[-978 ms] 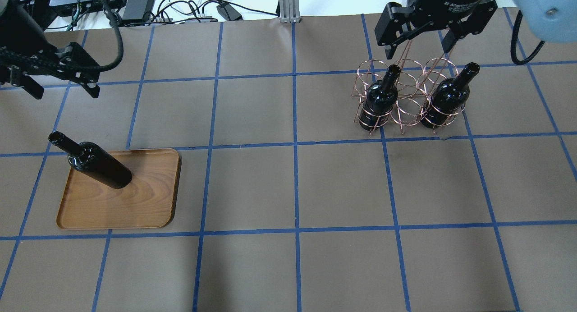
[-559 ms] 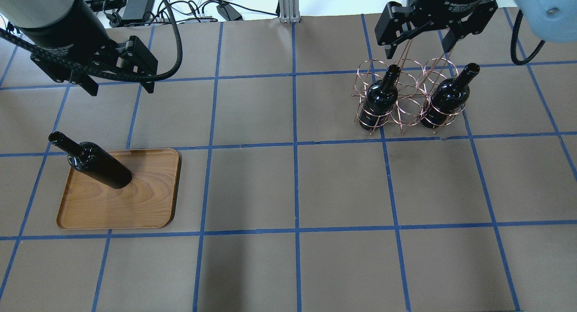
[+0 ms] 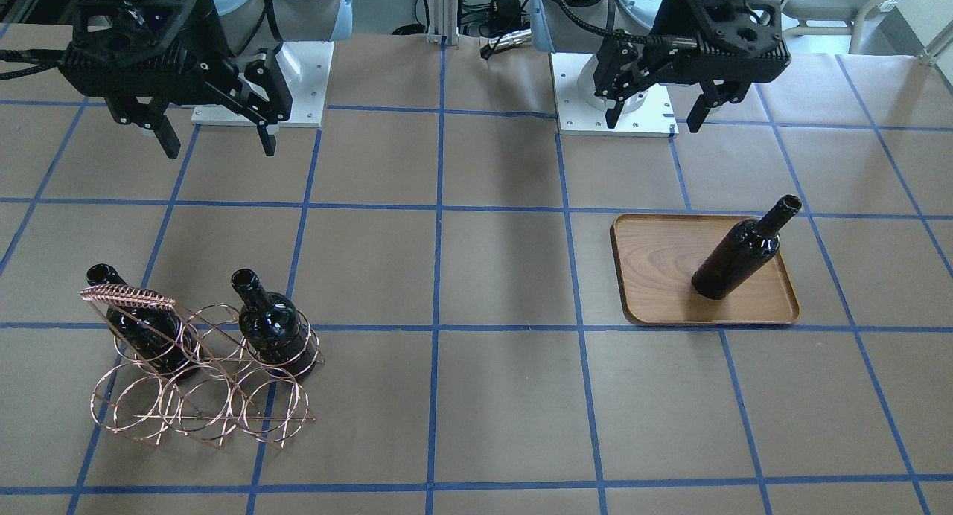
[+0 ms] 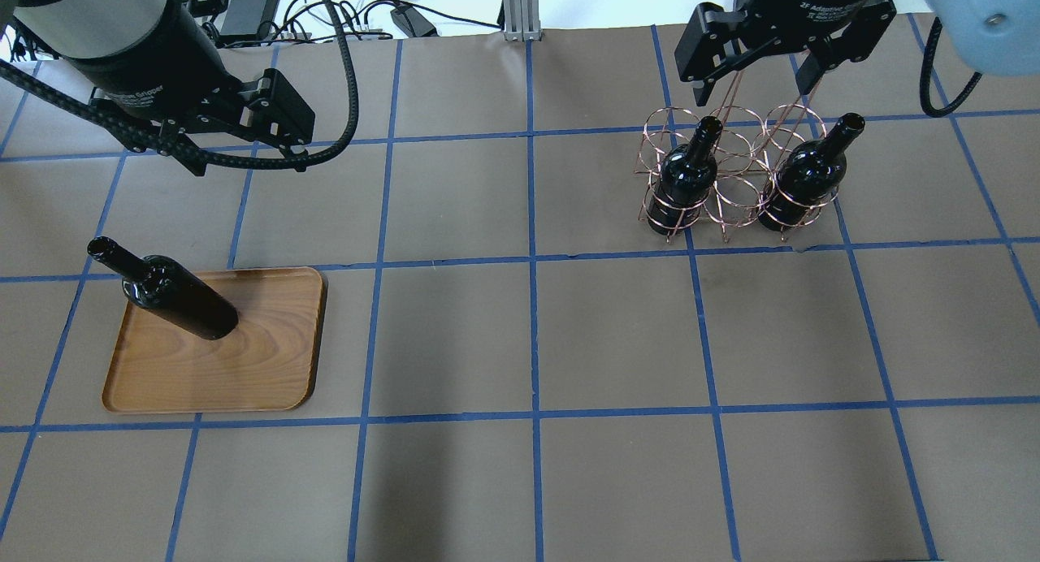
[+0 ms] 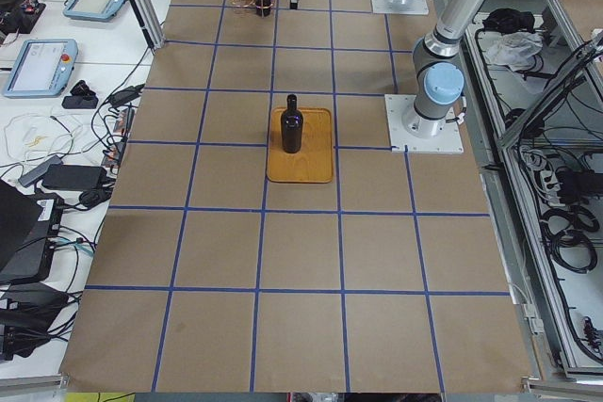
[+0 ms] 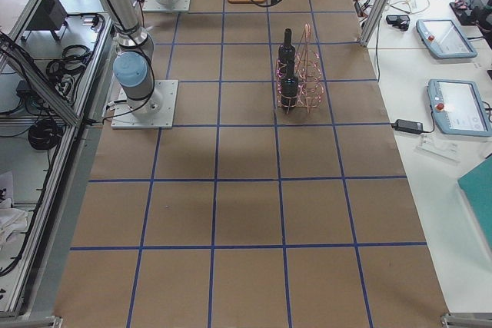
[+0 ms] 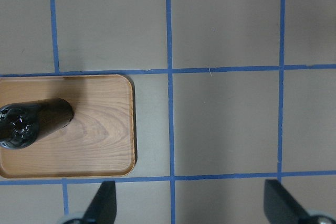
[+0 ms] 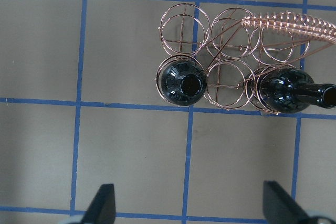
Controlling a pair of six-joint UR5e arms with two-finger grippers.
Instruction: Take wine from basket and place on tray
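Clearly left gripper [image 3: 654, 120], right gripper [image 3: 220, 149] jaws wide, empty.

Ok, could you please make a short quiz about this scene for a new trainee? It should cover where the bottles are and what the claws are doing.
1. How many wine bottles stand in the basket?
2. True or false: the left claw is shut on a bottle.
3. The wine on the tray is: A) standing upright; B) lying on its side; C) leaning on the rim.

Key
1. Two, in the end rings of one row. The ring between them is empty.
2. False. It hangs open and empty above the table.
3. A.
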